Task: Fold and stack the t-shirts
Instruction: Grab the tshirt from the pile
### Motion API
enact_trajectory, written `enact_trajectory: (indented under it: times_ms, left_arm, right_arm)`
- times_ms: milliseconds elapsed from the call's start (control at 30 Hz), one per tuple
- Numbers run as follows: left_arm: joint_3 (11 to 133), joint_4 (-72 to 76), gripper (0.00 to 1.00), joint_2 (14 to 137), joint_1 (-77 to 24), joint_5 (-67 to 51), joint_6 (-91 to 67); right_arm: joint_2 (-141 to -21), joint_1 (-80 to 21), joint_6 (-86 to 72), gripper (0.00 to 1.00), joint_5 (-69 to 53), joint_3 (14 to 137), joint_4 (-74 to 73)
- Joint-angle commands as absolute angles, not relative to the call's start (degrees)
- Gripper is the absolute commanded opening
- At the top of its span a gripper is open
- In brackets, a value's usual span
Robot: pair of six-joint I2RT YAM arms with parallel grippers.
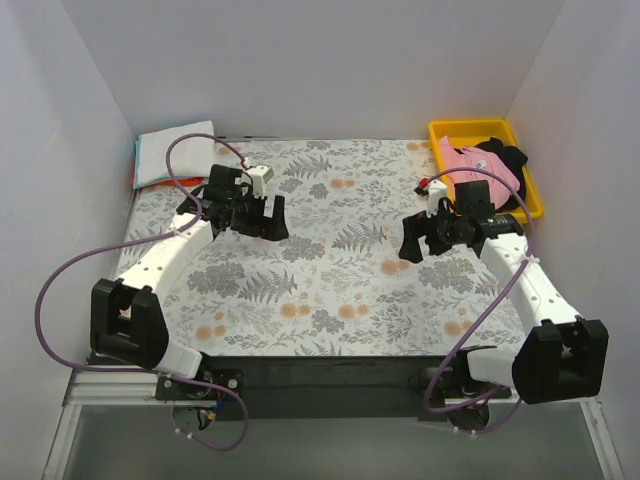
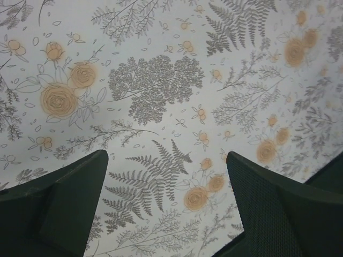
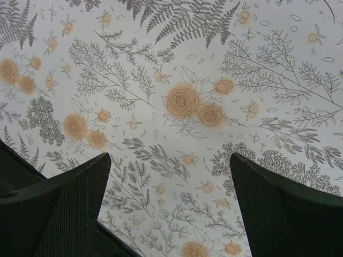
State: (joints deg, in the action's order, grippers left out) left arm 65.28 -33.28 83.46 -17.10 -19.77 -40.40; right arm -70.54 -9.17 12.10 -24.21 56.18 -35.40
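A light pink t-shirt (image 1: 478,167) and a black t-shirt (image 1: 508,157) lie crumpled in the yellow tray at the back right. A folded stack sits at the back left corner: a white t-shirt (image 1: 178,152) on top, pale blue and orange edges (image 1: 136,165) under it. My left gripper (image 1: 262,222) hovers open and empty over the floral cloth, right of the stack. My right gripper (image 1: 420,243) hovers open and empty over the cloth, left of the tray. Both wrist views show only the floral cloth between wide-spread jaws (image 2: 167,176) (image 3: 170,182).
The yellow tray (image 1: 445,130) stands against the right wall at the back. The floral table cloth (image 1: 330,290) covers the table. White walls close in on three sides. Purple cables loop from both arms.
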Motion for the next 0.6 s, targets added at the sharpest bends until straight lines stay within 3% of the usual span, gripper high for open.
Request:
enact_trajectory:
  times_ms: [0, 200, 400, 567]
  left_arm:
    - [71.7, -35.5, 0.93, 84.19, -14.69, -27.93, -41.57]
    - [82.96, -40.96, 0.93, 91.05, -4.67, -40.59, -46.4]
    - [86.13, -40.08, 0.93, 92.02, -2.46, -30.77, -50.53]
    - [82.71, -37.18, 0.93, 90.97, -2.46, -29.97, -52.82]
  right_arm:
    - [-72.24, -9.23, 13.62, 0.98, -25.75, 61.86, -37.52]
    - [-78.21, -1.25, 15.2, 0.98, -31.19, 76.27, -41.57]
    - [-92.96, 9.2, 19.42, 0.98, -29.01, 96.9, -47.28]
    - [-101.67, 16.43, 18.64, 0.98, -33.04, 104.32, -46.85]
